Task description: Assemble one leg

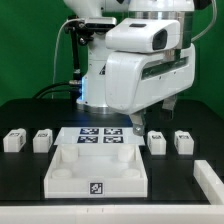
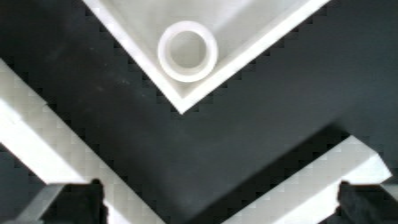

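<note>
Four small white legs stand in a row on the black table: two at the exterior view's left (image 1: 13, 140) (image 1: 43, 139) and two at its right (image 1: 156, 142) (image 1: 183, 141). My gripper (image 1: 138, 127) hangs off the near right corner of the large white tray-like part (image 1: 70, 178), apart from every leg. In the wrist view my gripper (image 2: 215, 205) is open and empty. Its two dark fingertips (image 2: 63, 205) stand wide apart beyond a corner of that part, where a round socket (image 2: 189, 50) shows. No leg shows in the wrist view.
The marker board (image 1: 100, 135) lies flat behind the tray-like part, between the two pairs of legs. A white object (image 1: 208, 186) sits at the table's front, at the exterior view's right. The arm's bulky white body fills the middle of the exterior view.
</note>
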### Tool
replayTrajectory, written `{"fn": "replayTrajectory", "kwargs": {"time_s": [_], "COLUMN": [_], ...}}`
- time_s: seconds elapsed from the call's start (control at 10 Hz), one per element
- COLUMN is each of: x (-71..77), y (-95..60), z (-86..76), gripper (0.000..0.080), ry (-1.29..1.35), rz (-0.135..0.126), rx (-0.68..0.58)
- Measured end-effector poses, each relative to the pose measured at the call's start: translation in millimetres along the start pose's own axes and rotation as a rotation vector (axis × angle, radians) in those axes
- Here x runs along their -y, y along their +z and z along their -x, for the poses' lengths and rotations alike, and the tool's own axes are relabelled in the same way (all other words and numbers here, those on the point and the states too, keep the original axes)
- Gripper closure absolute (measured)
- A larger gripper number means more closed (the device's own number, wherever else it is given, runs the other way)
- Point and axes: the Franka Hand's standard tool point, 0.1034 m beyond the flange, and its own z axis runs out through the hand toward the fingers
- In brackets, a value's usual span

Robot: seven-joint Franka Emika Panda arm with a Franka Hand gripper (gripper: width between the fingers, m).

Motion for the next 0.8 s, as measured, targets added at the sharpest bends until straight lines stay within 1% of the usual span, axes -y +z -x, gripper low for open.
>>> {"fn": "replayTrajectory", "kwargs": {"time_s": [0.2, 0.3, 0.4, 0.5, 0.6, 0.7, 0.8], "x": [1.4, 10.8, 21.6, 32.8, 40.0, 42.9, 48.9], "y": [0.0, 0.5, 5.2, 16.0, 23.7, 29.8, 41.4], "z": [1.8, 11.6, 29.0, 55.8, 81.2, 96.8, 117.7], "gripper": [0.0149, 0.0149, 0.0149, 0.0149, 0.0149, 0.0149, 0.0149], "ry": [-0.082, -0.186, -0.333, -0.459, -0.586, -0.680, -0.799], "rz": [0.001, 0.000, 0.009, 0.005, -0.003, -0.010, -0.027], "rx": [0.001, 0.005, -0.002, 0.000, 0.003, 0.005, 0.004]}}
